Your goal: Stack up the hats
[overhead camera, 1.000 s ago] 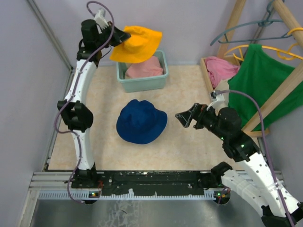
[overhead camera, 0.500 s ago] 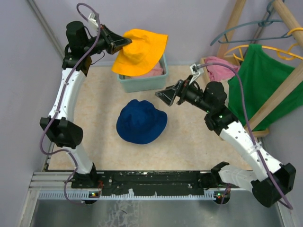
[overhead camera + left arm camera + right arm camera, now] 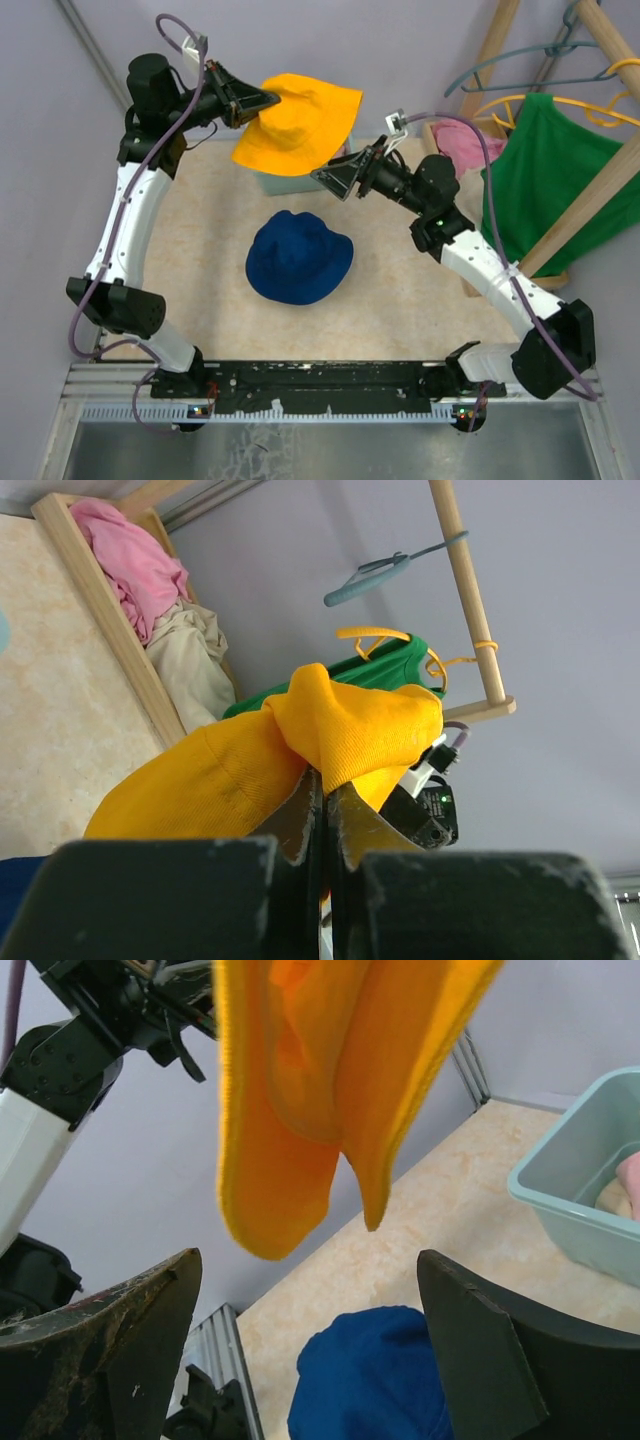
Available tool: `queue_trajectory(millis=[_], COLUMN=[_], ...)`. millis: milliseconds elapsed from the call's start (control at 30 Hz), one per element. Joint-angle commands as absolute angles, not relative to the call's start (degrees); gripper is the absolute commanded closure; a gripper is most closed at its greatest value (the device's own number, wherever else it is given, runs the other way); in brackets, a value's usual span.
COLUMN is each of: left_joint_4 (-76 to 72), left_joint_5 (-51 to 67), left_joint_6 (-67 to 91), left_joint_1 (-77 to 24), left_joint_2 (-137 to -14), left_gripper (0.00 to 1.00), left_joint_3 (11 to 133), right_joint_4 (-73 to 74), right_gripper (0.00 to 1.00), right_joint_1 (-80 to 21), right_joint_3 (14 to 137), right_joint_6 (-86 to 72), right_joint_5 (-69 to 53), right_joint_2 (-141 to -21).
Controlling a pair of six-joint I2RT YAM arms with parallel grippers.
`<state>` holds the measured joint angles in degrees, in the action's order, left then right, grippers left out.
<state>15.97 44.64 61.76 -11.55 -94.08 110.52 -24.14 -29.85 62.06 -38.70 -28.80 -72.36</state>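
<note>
**Desk:** Where was the yellow-orange hat (image 3: pixel 300 120) at that moment?

**Me:** In the air. My left hand (image 3: pixel 270 100) was clamped shut on a fold of its crown, so it drooped from the pinch over the far edge of the table, above the teal bin (image 3: pixel 290 186).

**Desk:** And your other hand?

**Me:** My right hand (image 3: pixel 325 178) had its fingers wide apart and held nothing. It sat just beside the hat's lower hanging edge and pointed at it from the right. On the right wrist camera the loose brim hung ahead of the gap and above it, not yet between the fingers.

**Desk:** So what did the move hinge on?

**Me:** The navy hat (image 3: pixel 298 258) lay flat mid-table, crown up, on the near-edge side of the dangling one and well below it. The right hand was far closer to the free brim, so I judged it should reach up and forward to catch that edge. Then both hands could spread the hat and lower it towards the near edge, onto the navy one.
</note>
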Motion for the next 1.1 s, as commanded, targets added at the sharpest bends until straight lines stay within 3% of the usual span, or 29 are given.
queue_trajectory(millis=[0, 1067], left_joint_4=[16.40, 9.99], left_joint_5=[45.26, 44.43], left_joint_6=[62.11, 62.88], left_joint_1=[-11.95, -11.95], left_joint_2=[-91.97, -96.09], left_gripper=[1.00, 1.00], left_joint_3=[109.46, 108.85], right_joint_4=[-30.94, -19.89], right_gripper=[0.13, 0.15], right_joint_1=[-29.53, -31.55], right_joint_3=[66.23, 64.65], right_joint_6=[-40.98, -40.44], right_joint_5=[-29.87, -29.36], right_joint_2=[-73.58, -68.86])
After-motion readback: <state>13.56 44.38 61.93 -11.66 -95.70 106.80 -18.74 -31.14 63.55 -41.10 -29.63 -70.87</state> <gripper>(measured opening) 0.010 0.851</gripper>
